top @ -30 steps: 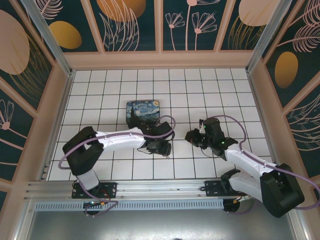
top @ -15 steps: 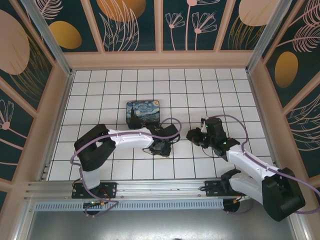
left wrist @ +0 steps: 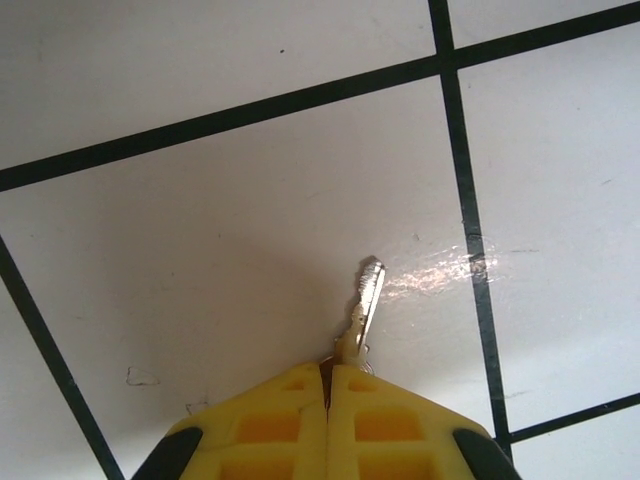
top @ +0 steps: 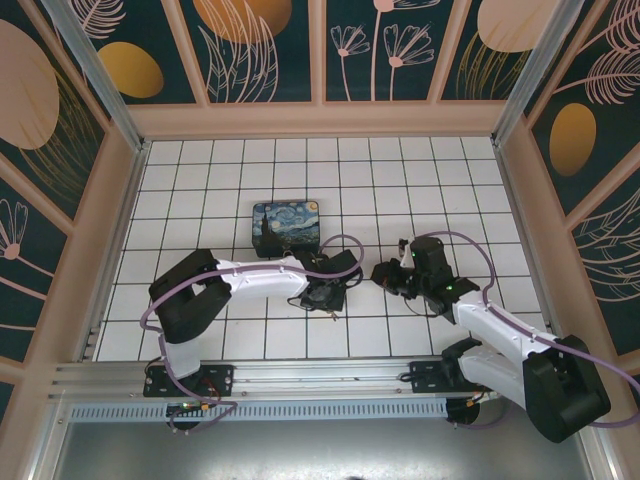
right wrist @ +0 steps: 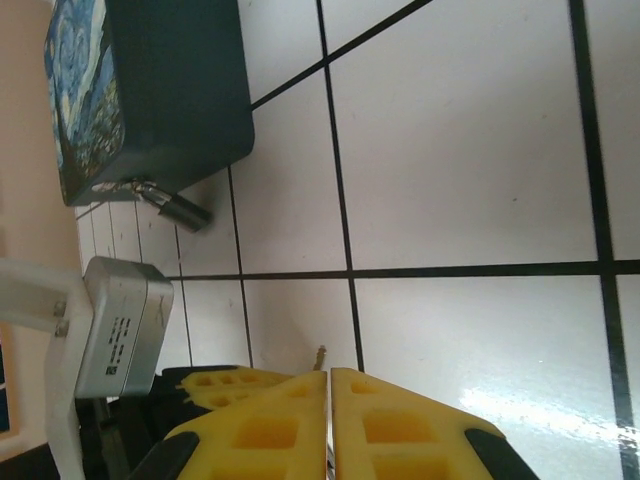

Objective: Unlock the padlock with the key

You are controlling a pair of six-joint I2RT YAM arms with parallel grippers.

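The left claw (left wrist: 328, 388) is clenched, its yellow fingers (left wrist: 270, 425) pressed together on the head of a thin grey metal key (left wrist: 363, 305). Only the blade sticks out past the fingertips. In the left wrist view the key's long axis runs straight on from the claw, tip leading, pointing up and a little to the right. The tip sits low over the white-tiled bench with black grid lines (left wrist: 200, 200), inside one tile and near a shiny patch; I cannot tell whether it touches the surface.

From above, the left claw (top: 332, 300) sits just in front of a dark rectangular box with a blue-and-yellow swirl-painted lid (top: 287, 226), toward that box's right-hand corner. The right claw (top: 383, 272) is close by, a little to its right.

The right claw (right wrist: 328, 388) is clenched too, with its yellow pads meeting flat and nothing visible between them. It hangs over bare tiles.

Beyond it, in the right wrist view, the box (right wrist: 170, 80) stands on the bench. The small dark-bodied padlock with a silvery shackle (right wrist: 186, 212) is at the box's lower corner. Its shackle end is against the box's edge, and its body angles away from the box onto the tile, well apart from both claws.
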